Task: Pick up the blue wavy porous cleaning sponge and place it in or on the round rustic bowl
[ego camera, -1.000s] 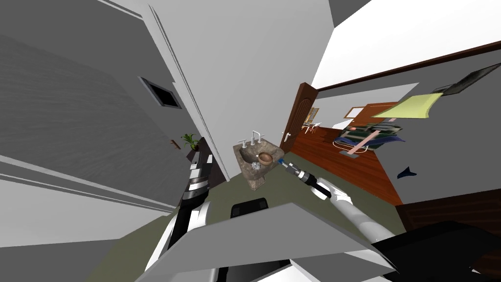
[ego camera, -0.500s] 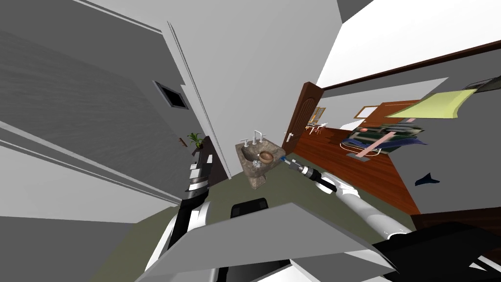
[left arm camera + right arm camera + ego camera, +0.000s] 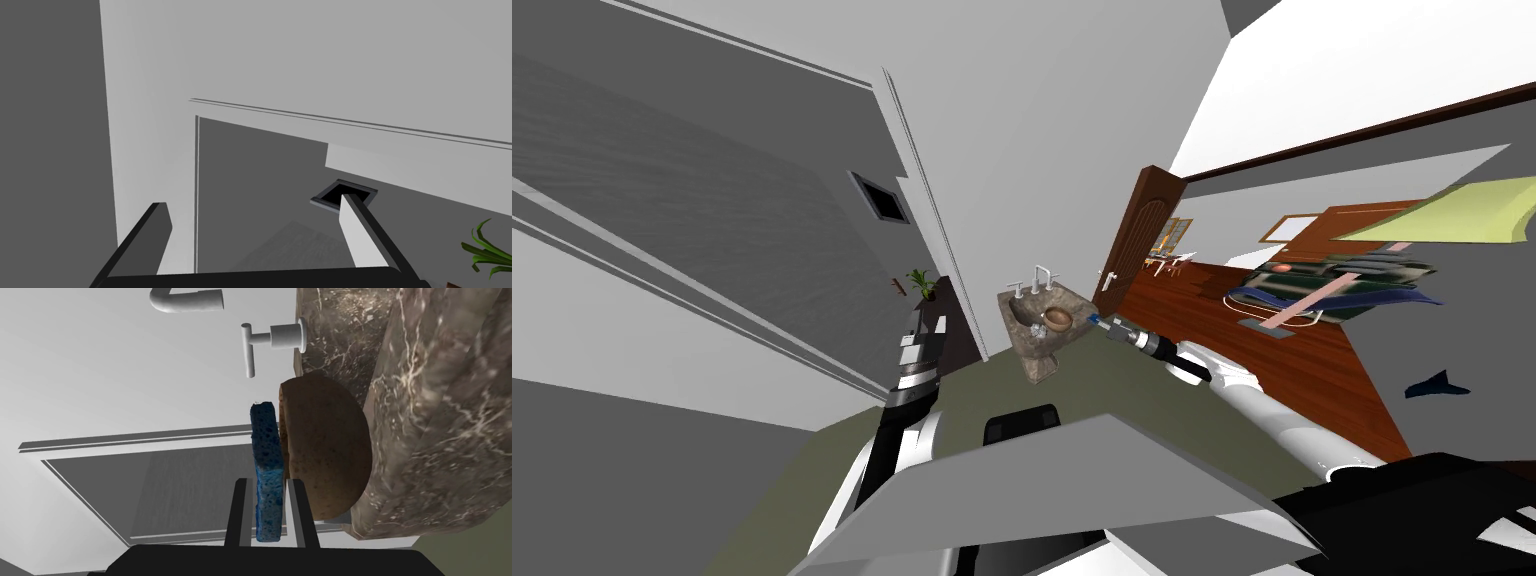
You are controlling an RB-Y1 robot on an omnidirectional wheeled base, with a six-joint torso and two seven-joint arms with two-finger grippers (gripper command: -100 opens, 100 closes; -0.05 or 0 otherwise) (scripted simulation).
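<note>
Here, the blue porous sponge (image 3: 266, 453) is clamped edge-on between the fingers of the right gripper (image 3: 268, 484), which are pressed against its flat sides. It is held just beside the brown round bowl (image 3: 325, 448); contact cannot be judged. In the head view, the bowl is seen resting in the marble sink (image 3: 1032, 350), with the sponge at the sink's right rim. The left gripper (image 3: 254, 202) is spread wide and empty, left of the sink.

A marbled stone sink (image 3: 1032, 350) carries a grey faucet (image 3: 1040, 276). A green plant (image 3: 920, 282) stands near it, and a brown door (image 3: 1137, 235) hangs open.
</note>
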